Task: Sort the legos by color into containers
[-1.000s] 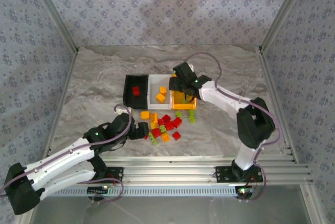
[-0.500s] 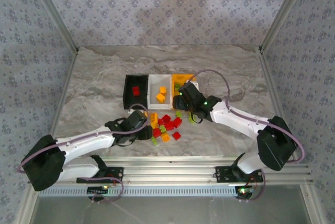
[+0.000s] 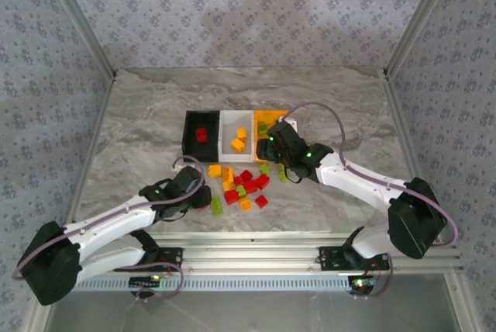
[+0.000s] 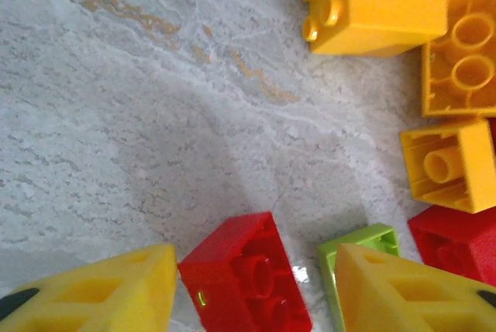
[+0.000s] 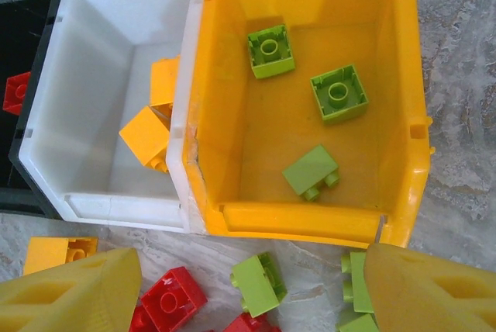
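Left wrist footage put a red brick (image 4: 244,278) squarely between the jaws of the left gripper (image 3: 204,196), its edge against one yellow finger (image 4: 101,293), while a light green brick (image 4: 358,243) sat wedged just inside the other finger (image 4: 403,293), a sliver of marble table (image 4: 155,115) showing between the two bricks. Compared with a second earlier, this arm had reached into the near-left fringe of the loose pile (image 3: 246,186) and drawn back a little, and its jaws had narrowed from wide; whether they truly pinched the red brick or only bracketed both pieces could not be told. If the grip was real, the red piece was probably bound for the black bin (image 3: 188,140), and the green stray could spoil the lift. Several orange bricks (image 4: 457,165) lay ahead of the jaws and to one side, well clear of them. The right gripper (image 5: 252,266), which a second earlier hung over the orange-yellow bin (image 5: 298,219), had backed off toward the pile; its jaws stood open and empty. That suggested a green drop was finished: three green bricks (image 5: 339,93) lay in that bin, ahead of the jaws, with the white bin (image 5: 101,76) holding orange pieces (image 5: 146,136) beside it. Another loose green brick (image 5: 260,284) lay on the table under the gap between the spread fingers (image 5: 77,297), a likely next pick.
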